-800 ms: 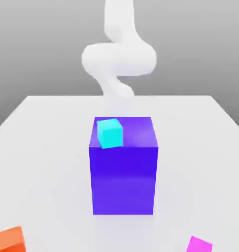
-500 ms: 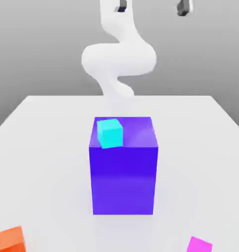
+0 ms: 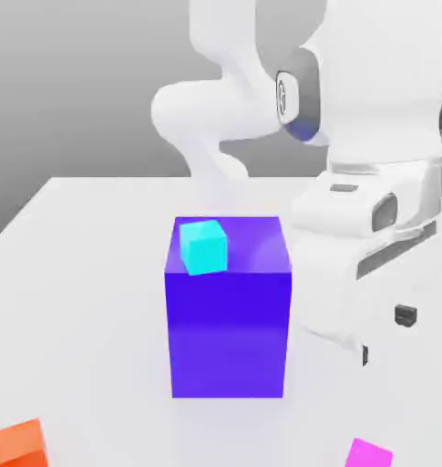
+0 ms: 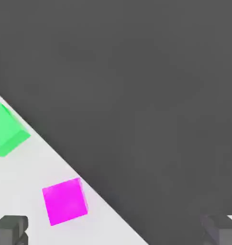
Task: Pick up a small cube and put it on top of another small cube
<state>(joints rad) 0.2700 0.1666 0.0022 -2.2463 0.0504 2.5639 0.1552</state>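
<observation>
The pink cube [image 4: 65, 201] I judge to be my pick sits on the white table [image 3: 87, 274] close to its near edge, toward the exterior view's right, and in my hand view it lies just ahead of my fingertips, nearer one of them than the other. A green cube [image 4: 6, 129] rests a little further along the same edge, apart from the pink one. My gripper [image 4: 115, 229] is spread wide and holds nothing; both fingertips [image 4: 10, 228] show with a broad gap between them.

Further in, a small cyan cube [image 3: 203, 246] sits on top of a big purple block [image 3: 229, 328] in the middle of the table, near that block's front corner on the exterior view's left. An orange cube [image 3: 22, 443] lies at the near corner on the exterior view's left.

I take this to be the approach step: nothing is grasped yet. Next I need to centre the pink cube between my fingers, come down around it, and squeeze squarely on two opposite faces.
</observation>
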